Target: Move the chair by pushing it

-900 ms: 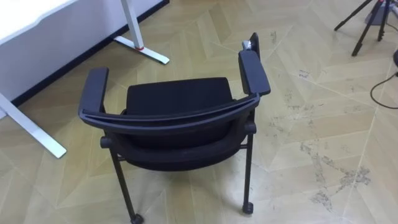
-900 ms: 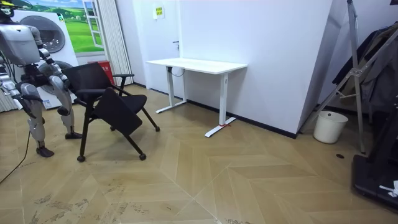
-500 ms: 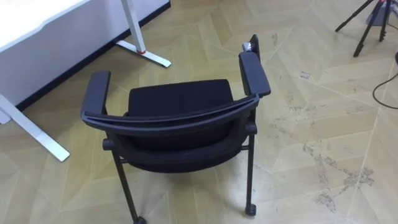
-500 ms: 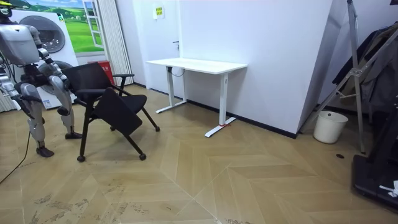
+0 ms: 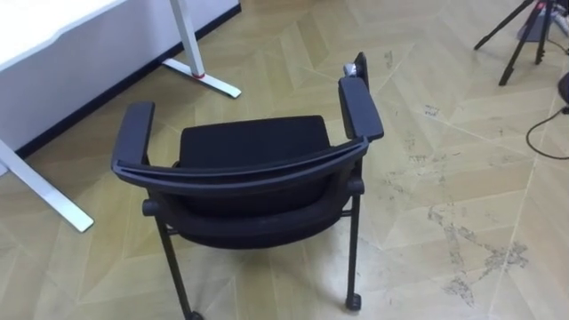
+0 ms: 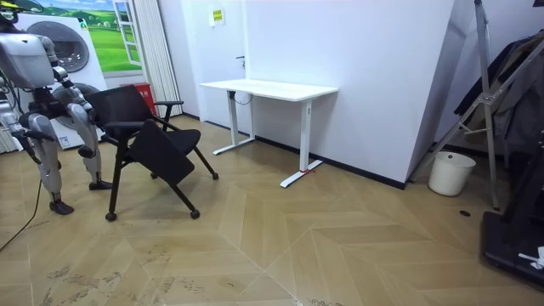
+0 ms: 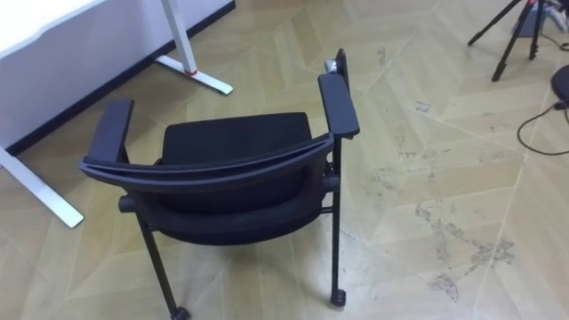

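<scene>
The black chair (image 5: 253,142) stands on the floor between the robot and the white counter (image 5: 53,27), its curved back rail nearest the head camera. The seat is padded with matte black fabric. Flat, oblong armrests (image 5: 360,107) run along either side, and thin black tube legs end in small castors (image 5: 353,302). In the room view the robot stands upright just behind the chair's back, facing the counter, at the room view's left. Where each robot hand lies, I cannot tell, but both are wide open. The floor (image 5: 462,178) is pale herringbone wood, scuffed grey to the chair's right. A white counter foot (image 5: 200,76) lies ahead, and dark tripod legs (image 5: 516,36) stand at the far right.
</scene>
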Available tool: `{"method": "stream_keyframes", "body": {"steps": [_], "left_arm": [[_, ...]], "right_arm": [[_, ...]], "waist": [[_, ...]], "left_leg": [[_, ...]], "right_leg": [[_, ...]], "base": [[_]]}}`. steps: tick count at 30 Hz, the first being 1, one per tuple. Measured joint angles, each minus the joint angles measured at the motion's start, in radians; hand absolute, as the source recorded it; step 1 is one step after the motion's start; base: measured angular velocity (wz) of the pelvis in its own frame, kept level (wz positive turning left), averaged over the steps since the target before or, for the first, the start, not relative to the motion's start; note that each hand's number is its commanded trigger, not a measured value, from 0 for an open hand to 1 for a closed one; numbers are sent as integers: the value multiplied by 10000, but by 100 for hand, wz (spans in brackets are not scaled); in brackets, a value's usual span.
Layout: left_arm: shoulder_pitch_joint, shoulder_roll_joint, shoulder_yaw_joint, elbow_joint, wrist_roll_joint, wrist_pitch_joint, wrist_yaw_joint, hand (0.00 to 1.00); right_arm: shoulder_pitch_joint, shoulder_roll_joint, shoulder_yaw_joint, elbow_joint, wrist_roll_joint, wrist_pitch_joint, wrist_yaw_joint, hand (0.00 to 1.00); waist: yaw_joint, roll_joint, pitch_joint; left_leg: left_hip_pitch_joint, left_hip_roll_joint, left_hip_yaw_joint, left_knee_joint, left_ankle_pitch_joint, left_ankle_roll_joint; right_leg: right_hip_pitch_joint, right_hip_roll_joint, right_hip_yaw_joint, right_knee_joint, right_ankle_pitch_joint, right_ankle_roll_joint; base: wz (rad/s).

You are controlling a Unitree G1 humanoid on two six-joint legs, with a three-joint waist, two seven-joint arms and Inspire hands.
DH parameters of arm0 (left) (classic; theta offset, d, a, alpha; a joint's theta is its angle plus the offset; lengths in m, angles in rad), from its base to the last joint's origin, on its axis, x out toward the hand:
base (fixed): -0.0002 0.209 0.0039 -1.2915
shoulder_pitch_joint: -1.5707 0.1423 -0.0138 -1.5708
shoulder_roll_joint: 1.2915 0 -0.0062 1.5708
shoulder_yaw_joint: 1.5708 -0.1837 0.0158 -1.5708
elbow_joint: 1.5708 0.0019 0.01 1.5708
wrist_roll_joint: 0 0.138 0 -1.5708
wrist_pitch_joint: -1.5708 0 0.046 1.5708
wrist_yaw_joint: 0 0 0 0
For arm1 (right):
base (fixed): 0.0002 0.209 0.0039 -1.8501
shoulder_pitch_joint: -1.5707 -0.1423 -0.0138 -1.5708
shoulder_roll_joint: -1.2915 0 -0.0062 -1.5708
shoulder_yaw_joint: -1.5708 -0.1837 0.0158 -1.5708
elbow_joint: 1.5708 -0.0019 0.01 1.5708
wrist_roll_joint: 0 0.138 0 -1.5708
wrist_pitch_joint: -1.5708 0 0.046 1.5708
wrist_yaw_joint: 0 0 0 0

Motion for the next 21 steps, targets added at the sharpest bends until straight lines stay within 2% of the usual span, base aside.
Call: {"method": "stream_keyframes", "body": {"steps": [10,18,21], "left_arm": [[246,8,958,-9,361,109,267,0],[463,8,1234,-90,362,113,263,0],[508,8,1257,-97,351,100,270,0]], "right_arm": [[84,-15,-484,7,5,222,113,0],[66,-5,-687,1,-267,414,92,0],[51,-16,-684,-1,-386,414,76,0]], "waist": [[10,-23,-47],[30,-53,-57],[36,-5,-33]], "left_leg": [[-59,-28,-35,-37,-1,-3],[-62,-40,-124,-4,-1,-3],[-87,-42,-186,33,-2,-3]], "right_leg": [[4,2,-60,-120,0,0],[56,-1,-110,-95,1,-1],[89,2,-190,-98,1,0]], "base": [[1],[2],[6]]}}
